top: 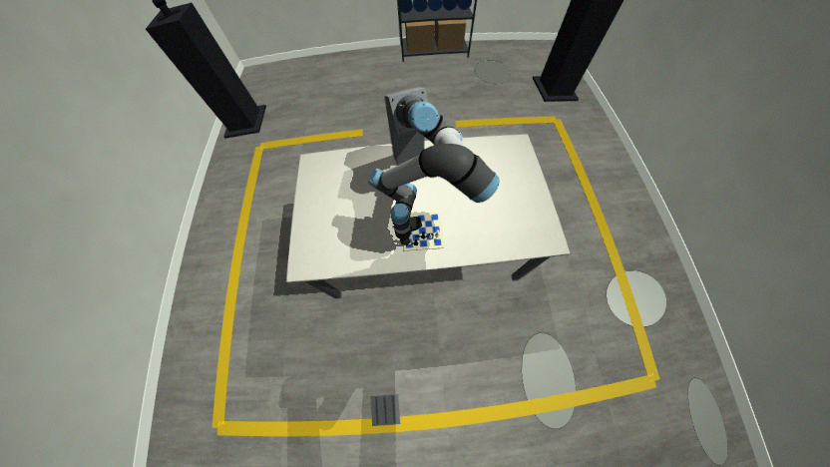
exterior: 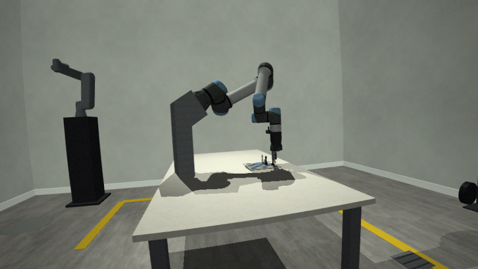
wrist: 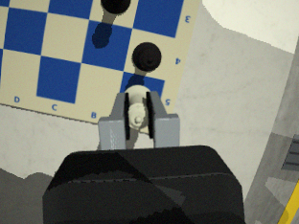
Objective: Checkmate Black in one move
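The small blue-and-cream chessboard (wrist: 83, 33) (top: 424, 231) lies near the table's front edge and also shows in the side view (exterior: 258, 165). My gripper (wrist: 137, 106) is shut on a small white piece (wrist: 134, 111) at the board's corner, by the edge marks A and 5. It reaches straight down there (exterior: 273, 162). A black piece (wrist: 146, 57) stands one square beyond it, by the mark 4. A taller white piece (exterior: 261, 157) stands at the far side. I cannot tell what kind of piece I hold.
The board sits on a white table (top: 423, 203), with the arm's grey pedestal (top: 406, 125) at the table's back. Yellow floor tape (top: 231, 278) rings the table. Black pillars (top: 200, 66) and a shelf (top: 436, 29) stand far behind.
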Controlling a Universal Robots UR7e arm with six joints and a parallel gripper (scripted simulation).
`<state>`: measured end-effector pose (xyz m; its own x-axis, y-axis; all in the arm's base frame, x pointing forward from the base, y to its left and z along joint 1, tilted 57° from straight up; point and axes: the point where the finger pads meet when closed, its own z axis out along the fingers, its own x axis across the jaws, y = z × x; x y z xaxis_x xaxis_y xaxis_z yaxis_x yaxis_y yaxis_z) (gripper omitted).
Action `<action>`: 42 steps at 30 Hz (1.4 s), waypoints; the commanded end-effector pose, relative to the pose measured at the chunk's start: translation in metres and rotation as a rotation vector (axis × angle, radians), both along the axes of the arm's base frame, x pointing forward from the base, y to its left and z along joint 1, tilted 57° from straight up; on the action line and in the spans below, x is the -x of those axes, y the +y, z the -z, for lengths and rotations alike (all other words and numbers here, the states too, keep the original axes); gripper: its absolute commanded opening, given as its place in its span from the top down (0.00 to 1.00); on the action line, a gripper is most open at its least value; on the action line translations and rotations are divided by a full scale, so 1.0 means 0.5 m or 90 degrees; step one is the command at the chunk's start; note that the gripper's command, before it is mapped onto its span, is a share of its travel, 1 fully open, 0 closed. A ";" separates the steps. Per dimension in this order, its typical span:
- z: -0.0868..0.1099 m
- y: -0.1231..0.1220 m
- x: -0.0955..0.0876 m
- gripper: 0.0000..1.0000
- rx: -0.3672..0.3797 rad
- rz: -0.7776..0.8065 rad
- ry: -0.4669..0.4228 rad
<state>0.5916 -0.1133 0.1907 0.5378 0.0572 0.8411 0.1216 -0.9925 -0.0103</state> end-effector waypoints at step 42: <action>-0.082 -0.014 0.126 1.00 -0.005 0.004 0.000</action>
